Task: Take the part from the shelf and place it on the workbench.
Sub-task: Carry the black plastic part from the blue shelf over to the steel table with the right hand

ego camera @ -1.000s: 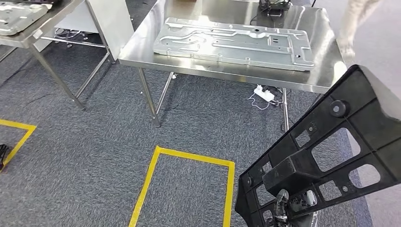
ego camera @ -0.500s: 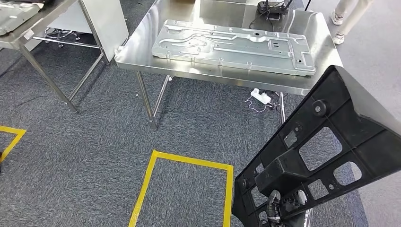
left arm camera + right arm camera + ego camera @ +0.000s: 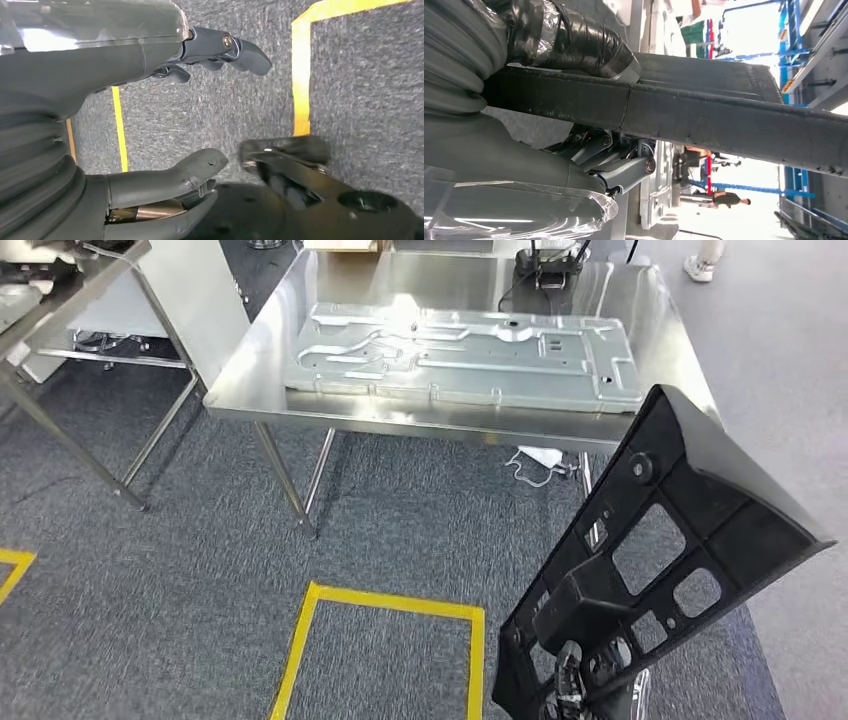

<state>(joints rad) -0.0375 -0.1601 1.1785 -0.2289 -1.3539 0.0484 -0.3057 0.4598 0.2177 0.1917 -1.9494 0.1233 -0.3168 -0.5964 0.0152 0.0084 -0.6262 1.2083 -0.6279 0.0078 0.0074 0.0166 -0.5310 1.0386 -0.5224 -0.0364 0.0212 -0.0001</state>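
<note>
The black plastic part [image 3: 680,560] is held up in the air at the near right, tilted so its long body rises from low near the robot to its far upper corner, which overlaps the near right edge of the workbench [image 3: 250,390] in the head view. It is a flat, ribbed frame pierced by several rectangular and rounded cut-outs, with a round boss near its upper end and a matte, slightly grainy edge [image 3: 704,112]. The right hand [image 3: 574,145] clamps its lower end: the taped thumb lies over one face of the edge and the darker fingers [image 3: 624,175] press from the other side. In the head view the fingers show through the lowest openings.

The left hand [image 3: 165,125] hangs low over the carpet with thumb and fingers spread apart, holding nothing.

The workbench is polished steel on thin legs, at the far middle. On it lies a large stamped sheet-metal panel [image 3: 460,355], pale grey with raised channels. Yellow tape [image 3: 380,605] marks a rectangle on the grey speckled carpet [image 3: 150,570] nearby.
</note>
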